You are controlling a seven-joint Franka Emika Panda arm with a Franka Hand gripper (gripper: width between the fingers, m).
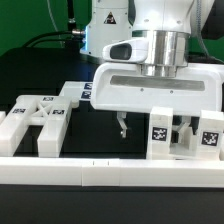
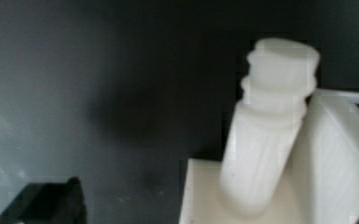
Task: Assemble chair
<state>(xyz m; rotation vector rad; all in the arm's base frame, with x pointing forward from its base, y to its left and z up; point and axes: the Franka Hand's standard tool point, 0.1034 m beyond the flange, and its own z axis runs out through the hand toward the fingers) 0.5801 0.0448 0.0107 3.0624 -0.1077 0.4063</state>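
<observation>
The black counter (image 1: 60, 70) takes up most of the scene. Along its near edge runs a long white border rail (image 1: 100, 166). The white robot arm (image 1: 150, 25) comes down from above in the middle, and its broad white hand body hangs low over the counter.

The chair is still in loose pieces, set in two groups just behind the rail. On the exterior view's left lies a cluster of blocky white frame pieces (image 1: 38, 120), flat on the counter, with small black-and-white tags facing up. A smaller tagged piece (image 1: 84, 92) sits behind them, closer to the arm. On the exterior view's right stand two square white posts. One (image 1: 159, 132) is directly below the hand and the other (image 1: 208, 136) is further right. Both are upright and show a tag on the near face.

The end effector (image 1: 151, 130) has its jaws spread wide. One thin grey finger (image 1: 122, 128) hangs free above bare counter, just to the left of the nearer post. The other drops into the gap between the two posts and is partly hidden behind them. From here the nearer post seems to sit between the fingers, but I can see nothing clamped, and I cannot tell whether either finger touches it.

The wrist view is blurred. It shows a pale ridged column (image 2: 270, 120) rising from a white block (image 2: 318, 175), and the dark tip of one finger (image 2: 48, 203) well off to the side against the dark counter.
</observation>
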